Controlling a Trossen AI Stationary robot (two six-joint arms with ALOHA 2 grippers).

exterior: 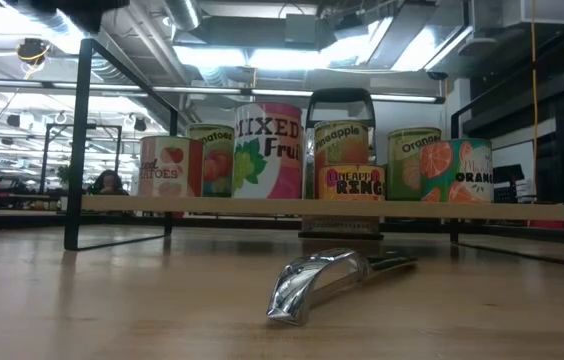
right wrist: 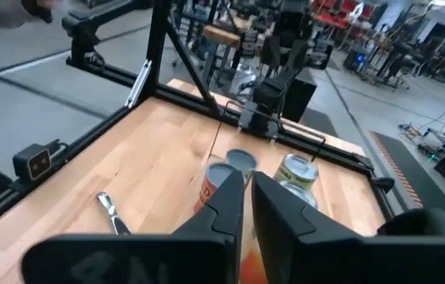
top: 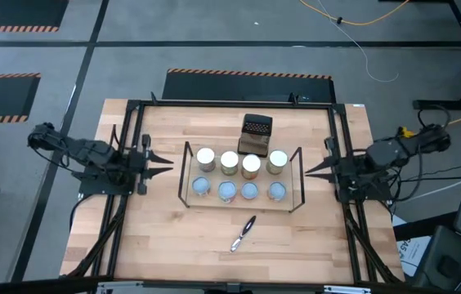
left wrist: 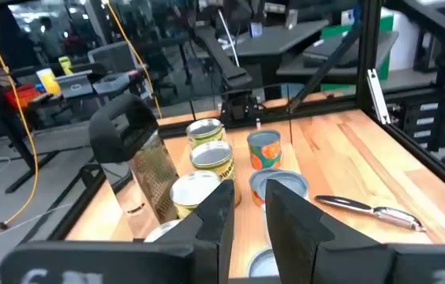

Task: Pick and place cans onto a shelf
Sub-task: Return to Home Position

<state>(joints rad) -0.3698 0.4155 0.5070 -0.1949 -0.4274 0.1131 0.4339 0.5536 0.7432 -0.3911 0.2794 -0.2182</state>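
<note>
Several cans [top: 251,166] stand upright in two rows on the shelf [top: 299,178], a black wire rack with a wooden board [exterior: 322,208] at the table's middle. In the low view their labels [exterior: 267,150] show side by side on the board. My left gripper [top: 167,163] hovers level to the left of the shelf, open with a narrow gap [left wrist: 250,197] and nothing in it. My right gripper [top: 309,170] hovers to the right of the shelf, shut [right wrist: 248,189] and holding nothing. Both point at the shelf's ends.
A dark perforated box [top: 256,131] stands just behind the shelf. A shiny metal peeler [top: 243,233] lies on the wood in front of it. The black outer frame [top: 132,106] runs around the table. Bare wood lies between each gripper and the shelf.
</note>
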